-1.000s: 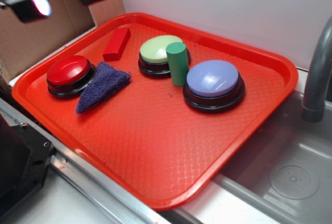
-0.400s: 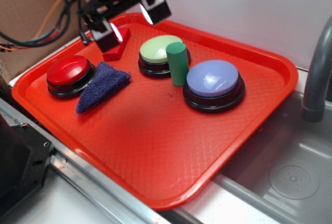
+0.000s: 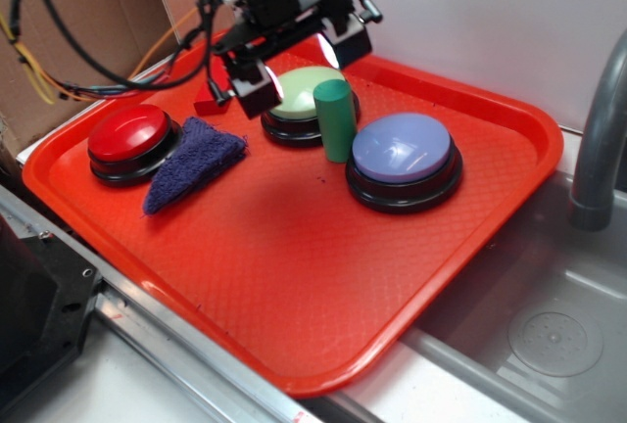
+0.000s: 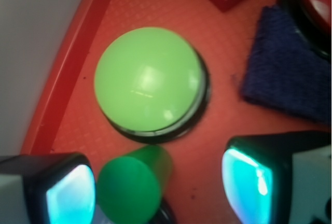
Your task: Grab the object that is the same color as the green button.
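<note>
The green cylinder [image 3: 335, 119] stands upright on the red tray [image 3: 294, 276], between the pale green button [image 3: 299, 96] and the lavender-blue button [image 3: 402, 160]. My gripper [image 3: 294, 63] hangs open above the green button, just left of the cylinder. In the wrist view the cylinder [image 4: 135, 185] sits between the two lit fingertips, close to the left one, untouched. The green button [image 4: 148, 81] fills the middle of that view. The gripper [image 4: 158, 187] is open and empty.
A red button [image 3: 129, 139] and a dark blue cloth [image 3: 191, 161] lie at the tray's left. A red block [image 3: 208, 102] is partly hidden behind the gripper. A grey tap [image 3: 598, 139] and a sink [image 3: 549, 335] are at the right. A cardboard wall stands at the back left.
The gripper has moved in from the upper left, rightward and down, from over the red block to above the green button beside the cylinder. The objects have not moved.
</note>
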Controlling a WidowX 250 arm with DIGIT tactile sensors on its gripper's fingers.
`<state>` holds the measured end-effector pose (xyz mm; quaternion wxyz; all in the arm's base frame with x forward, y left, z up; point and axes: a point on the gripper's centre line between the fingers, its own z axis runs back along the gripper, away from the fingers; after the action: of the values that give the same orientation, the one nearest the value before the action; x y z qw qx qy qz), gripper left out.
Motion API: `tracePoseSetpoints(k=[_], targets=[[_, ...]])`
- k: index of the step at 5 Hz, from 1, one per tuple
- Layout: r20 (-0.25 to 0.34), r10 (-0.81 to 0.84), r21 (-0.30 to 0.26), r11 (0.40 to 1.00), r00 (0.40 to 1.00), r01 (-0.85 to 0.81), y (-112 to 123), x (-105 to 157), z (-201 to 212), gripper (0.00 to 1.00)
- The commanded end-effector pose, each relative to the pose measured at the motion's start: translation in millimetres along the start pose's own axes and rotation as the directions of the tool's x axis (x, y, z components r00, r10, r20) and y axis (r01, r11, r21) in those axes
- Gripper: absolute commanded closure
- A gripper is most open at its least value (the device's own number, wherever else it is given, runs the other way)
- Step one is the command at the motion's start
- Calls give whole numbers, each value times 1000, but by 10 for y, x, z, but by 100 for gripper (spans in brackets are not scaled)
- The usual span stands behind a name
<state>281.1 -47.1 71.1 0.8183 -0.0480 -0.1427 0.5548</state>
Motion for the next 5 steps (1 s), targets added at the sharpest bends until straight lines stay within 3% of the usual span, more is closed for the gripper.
tracePoseSetpoints(k=[1,2,3,4,5], targets=[[0,4,-24,1000,1000,-4,-236,26,-42,0],[45,9,26,1000,999,-10,-218,16,-180,0],[18,11,64,998,1000,-12,-205,-1,-230,0],[51,17,62,998,999,-20,-166,-25,-246,89],[41,15,58,998,999,-18,-134,-8,-151,100]])
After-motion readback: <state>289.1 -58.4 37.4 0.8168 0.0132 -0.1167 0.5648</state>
